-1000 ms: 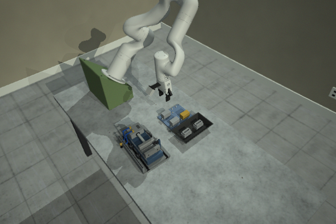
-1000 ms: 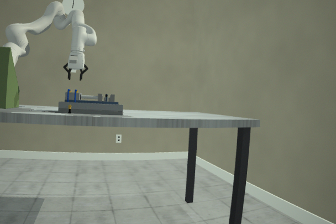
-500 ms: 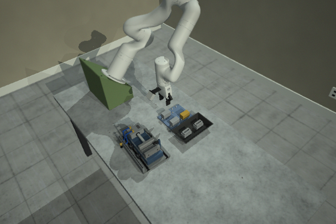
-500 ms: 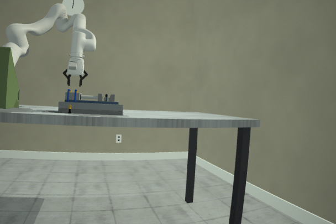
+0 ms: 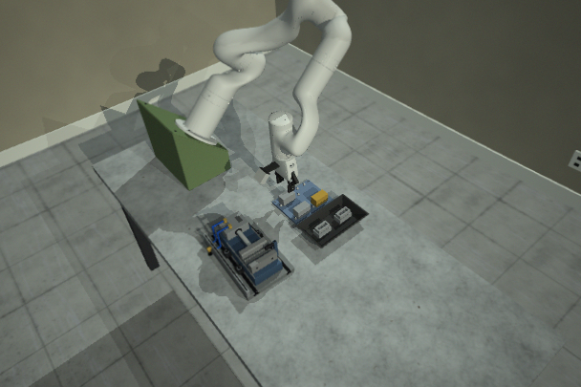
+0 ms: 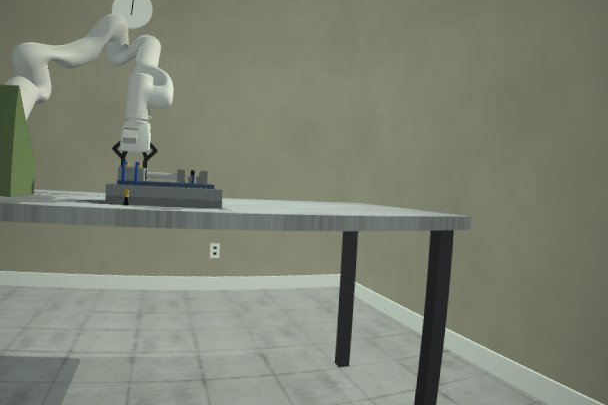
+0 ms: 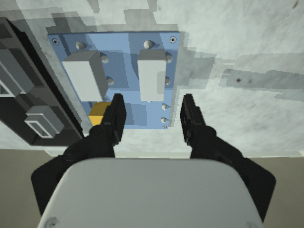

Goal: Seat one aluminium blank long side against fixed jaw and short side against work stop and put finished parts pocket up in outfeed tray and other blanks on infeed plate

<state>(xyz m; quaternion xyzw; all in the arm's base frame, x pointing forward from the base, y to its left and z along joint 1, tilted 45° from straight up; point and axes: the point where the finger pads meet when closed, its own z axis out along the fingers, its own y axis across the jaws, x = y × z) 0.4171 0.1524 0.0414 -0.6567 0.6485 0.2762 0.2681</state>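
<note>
The blue infeed plate (image 5: 302, 202) holds two aluminium blanks (image 5: 287, 198) (image 5: 301, 209) and a brass blank (image 5: 319, 198). In the wrist view the aluminium blanks (image 7: 83, 74) (image 7: 152, 74) lie flat between pins, and the brass blank (image 7: 99, 114) is partly hidden by a finger. My gripper (image 7: 153, 104) (image 5: 287, 183) is open and empty, low over the plate's far edge. The black outfeed tray (image 5: 333, 220) holds two finished parts (image 5: 321, 227) (image 5: 342, 214). The vise (image 5: 245, 246) stands to the left with its opening empty.
The green arm base (image 5: 183, 144) stands at the back of the table. Blue hoses (image 5: 219, 227) rise at the vise's far end. The tray lies right beside the plate (image 7: 30, 105).
</note>
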